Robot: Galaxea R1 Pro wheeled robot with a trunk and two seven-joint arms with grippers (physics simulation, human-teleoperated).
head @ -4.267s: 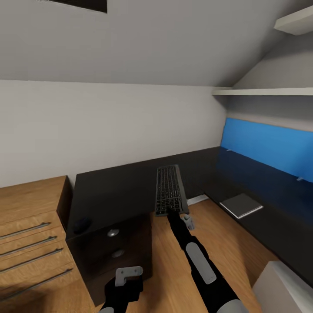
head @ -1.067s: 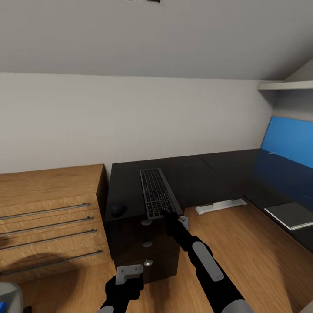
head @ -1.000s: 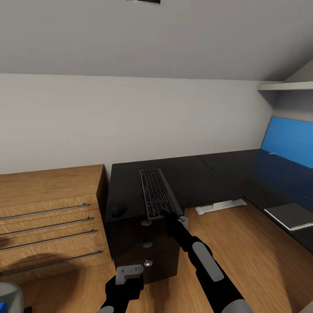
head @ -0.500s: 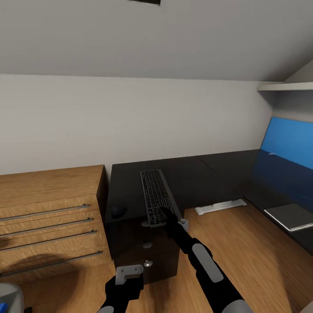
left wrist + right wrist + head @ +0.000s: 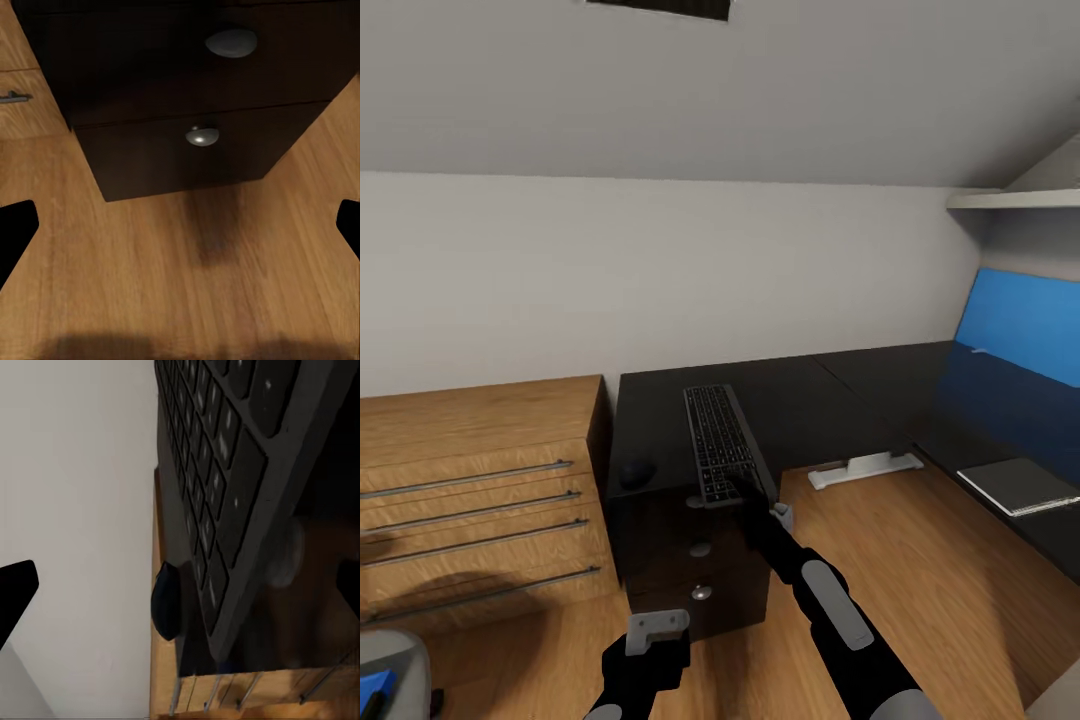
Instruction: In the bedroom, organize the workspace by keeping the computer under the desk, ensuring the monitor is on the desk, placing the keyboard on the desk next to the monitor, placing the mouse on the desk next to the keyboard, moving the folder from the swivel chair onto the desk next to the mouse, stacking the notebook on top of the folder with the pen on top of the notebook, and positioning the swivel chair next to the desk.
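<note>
The keyboard (image 5: 720, 445) lies lengthwise on the black desk (image 5: 830, 400), and its near end sticks out a little over the front edge above the drawer unit (image 5: 690, 560). My right gripper (image 5: 748, 497) is at that near end with its fingers spread open. The right wrist view shows the keyboard (image 5: 225, 495) very close, beside the mouse (image 5: 166, 601). The mouse (image 5: 637, 470) sits left of the keyboard. My left gripper (image 5: 656, 632) hangs open low over the floor, facing the drawers (image 5: 187, 97). A grey notebook (image 5: 1015, 485) lies on the desk's right wing. The swivel chair (image 5: 395, 665) carries the blue folder (image 5: 374, 688).
A light wooden cabinet (image 5: 470, 470) with bar handles stands left of the desk. The desk's white leg foot (image 5: 865, 467) rests on the wooden floor in the corner. A blue back panel (image 5: 1020, 320) and a wall shelf (image 5: 1010, 200) are at the right.
The keyboard's near end still overhangs the desk's front edge. The camera view has shifted slightly. The left arm has not moved.
</note>
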